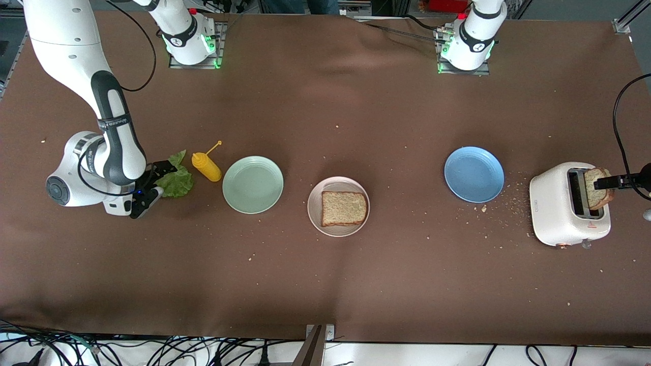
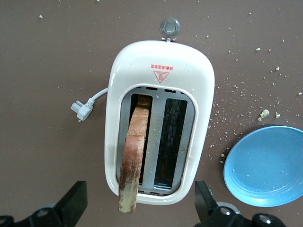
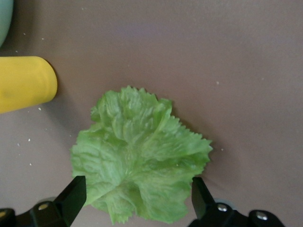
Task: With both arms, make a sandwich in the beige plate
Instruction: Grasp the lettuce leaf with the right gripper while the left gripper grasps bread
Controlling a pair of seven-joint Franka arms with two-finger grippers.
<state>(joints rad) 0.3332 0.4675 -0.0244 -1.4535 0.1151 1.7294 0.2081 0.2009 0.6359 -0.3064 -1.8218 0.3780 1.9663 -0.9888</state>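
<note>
Both tools wide open: my right tool hangs over the lettuce beside the yellow bottle, fingers straddling the leaf's edge, gripping nothing. My left tool, mostly cut off in front view, flanks the bread slice sticking up from the toaster. One slice lies on the beige plate, mid-table.
</note>
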